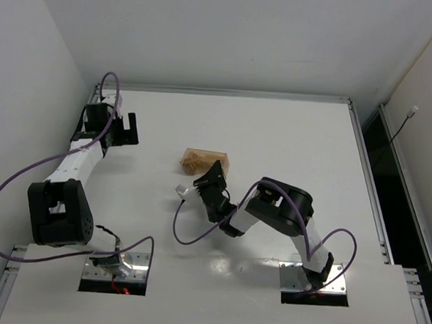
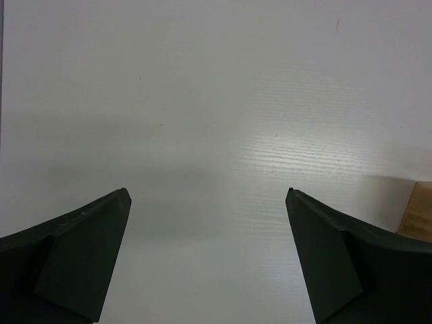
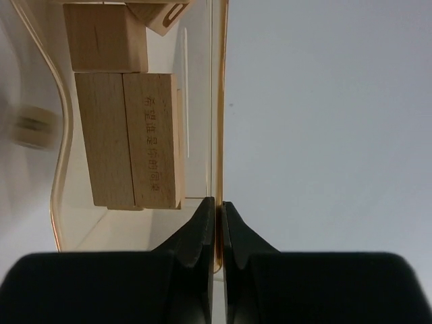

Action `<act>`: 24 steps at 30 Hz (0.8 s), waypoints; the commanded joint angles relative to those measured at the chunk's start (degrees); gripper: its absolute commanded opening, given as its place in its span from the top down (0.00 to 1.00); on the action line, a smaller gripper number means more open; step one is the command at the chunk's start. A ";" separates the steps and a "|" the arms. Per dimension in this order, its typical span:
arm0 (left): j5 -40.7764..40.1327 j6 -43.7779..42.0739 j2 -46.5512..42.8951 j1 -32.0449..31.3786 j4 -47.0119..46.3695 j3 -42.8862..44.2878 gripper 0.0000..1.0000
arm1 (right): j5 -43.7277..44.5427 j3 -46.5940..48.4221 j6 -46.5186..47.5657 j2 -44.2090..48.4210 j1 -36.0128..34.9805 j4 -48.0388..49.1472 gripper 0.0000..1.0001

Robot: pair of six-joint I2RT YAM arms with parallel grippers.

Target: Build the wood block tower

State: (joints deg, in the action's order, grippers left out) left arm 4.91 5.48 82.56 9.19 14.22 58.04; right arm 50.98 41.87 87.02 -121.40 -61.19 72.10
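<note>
currently the right claw (image 3: 217, 202) pinches the thin side wall of the orange tray (image 3: 217, 81), in which the wood blocks (image 3: 128, 135) lie side by side, mid-table (image 1: 277, 129), while the left claw (image 2: 208, 196) hangs spread wide near the far-left edge.

The wood blocks (image 3: 128, 142) are showing pale, bare timber with a fine grain and a dull, unvarnished face, one carrying faint stamped lettering. The tray (image 3: 218, 101) holding them is gleaming as thin, translucent orange-tan plastic, smooth and glossy. The table (image 2: 202, 101) is looking like white matt board with a faint ribbed texture catching the light, and the fingers (image 2: 81, 256) of the left gripper (image 2: 208, 196), like the right gripper (image 3: 217, 206), are reading as matt black plastic
</note>
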 commanded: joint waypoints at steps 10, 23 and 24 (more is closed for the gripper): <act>3.71 1.91 1.37 0.92 -0.59 3.83 0.00 | -8.97 0.06 17.30 2.57 2.12 31.88 1.00; 5.99 2.52 1.36 0.92 -0.07 3.83 0.00 | -10.11 -0.55 22.22 4.07 5.38 31.88 1.00; 5.99 2.52 1.37 0.92 -0.07 3.83 0.00 | -10.98 -1.34 23.09 4.07 5.38 31.88 1.00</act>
State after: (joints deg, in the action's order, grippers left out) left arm 9.30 6.90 83.90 9.47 14.74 59.83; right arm 41.34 40.91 105.60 -120.11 -56.27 74.72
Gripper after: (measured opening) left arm 0.996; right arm 0.010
